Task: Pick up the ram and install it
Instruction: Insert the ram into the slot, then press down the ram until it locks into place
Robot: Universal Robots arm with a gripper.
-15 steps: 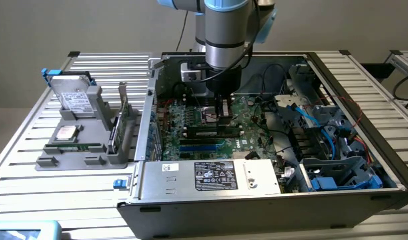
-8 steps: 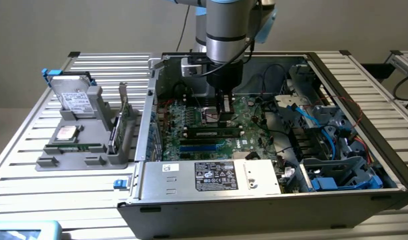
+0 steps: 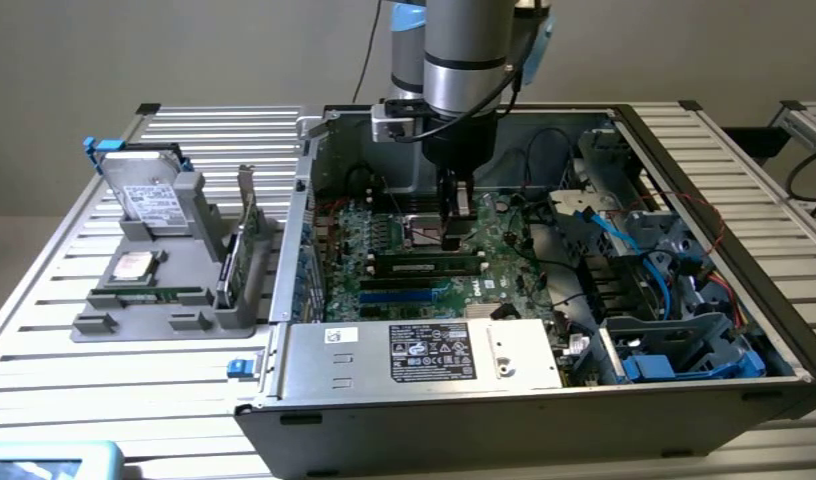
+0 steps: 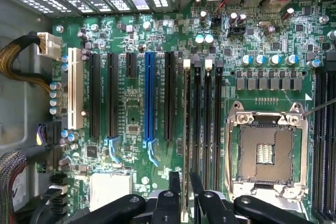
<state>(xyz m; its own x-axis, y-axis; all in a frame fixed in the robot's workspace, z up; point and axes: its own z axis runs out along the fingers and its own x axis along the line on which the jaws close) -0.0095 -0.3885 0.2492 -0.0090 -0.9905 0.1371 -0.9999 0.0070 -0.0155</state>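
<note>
The ram (image 3: 428,267) stands upright on the green motherboard (image 3: 502,235) inside the open computer case, straight under my gripper (image 3: 458,243). In the wrist view I see the ram (image 4: 186,129) edge-on as a thin line running along the outermost black memory slot, beside three empty slots (image 4: 207,129). My gripper (image 4: 184,188) has its black fingers (image 4: 173,182) close on either side of that edge, not yet shut on the ram. How deep the stick sits in the slot I cannot tell.
The open CPU socket (image 4: 265,150) lies beside the memory slots. The silver power supply (image 3: 422,352) and blue cables (image 3: 648,260) crowd the case. On the exterior view's left, a grey holder (image 3: 95,325) carries a hard drive (image 3: 148,200) and an upright expansion card (image 3: 248,230).
</note>
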